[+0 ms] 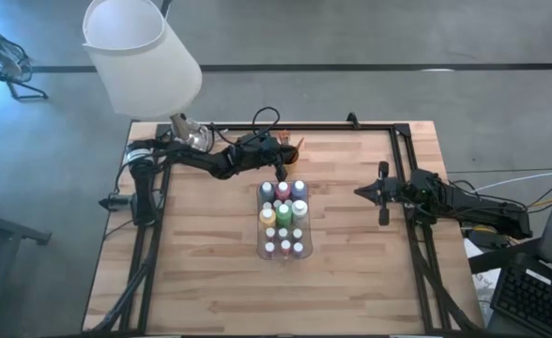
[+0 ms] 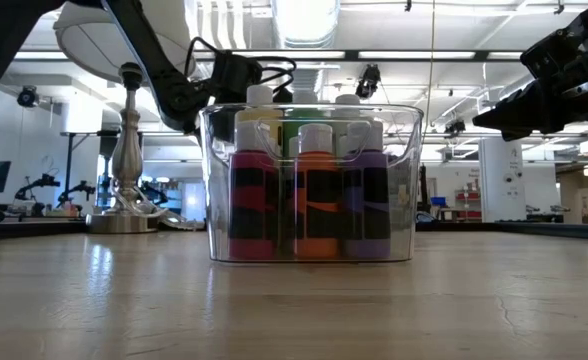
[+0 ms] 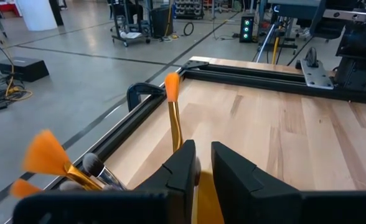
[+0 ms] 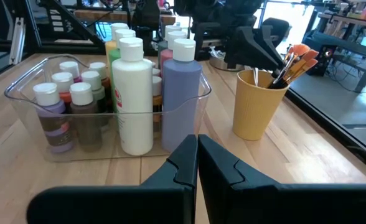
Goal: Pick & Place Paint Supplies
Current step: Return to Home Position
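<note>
One clear tray holds about fifteen paint bottles, six large and about nine small. One yellow cup holds several paintbrushes; their exact number is unclear.

Blind spots around the clear tray
Low view: front paint bottles masked the rows behind them, and the tray fully blocked the yellow cup past it. Cup walls hid the lower handles of the paintbrushes. By the left gripper, brush tips were blurred and cut at the frame edge; from above, brushes were too small to count.

Paint bottles are seen w/ white caps, bodies purple, white, green, pink; cup yellow; brushes orange-tipped.
</note>
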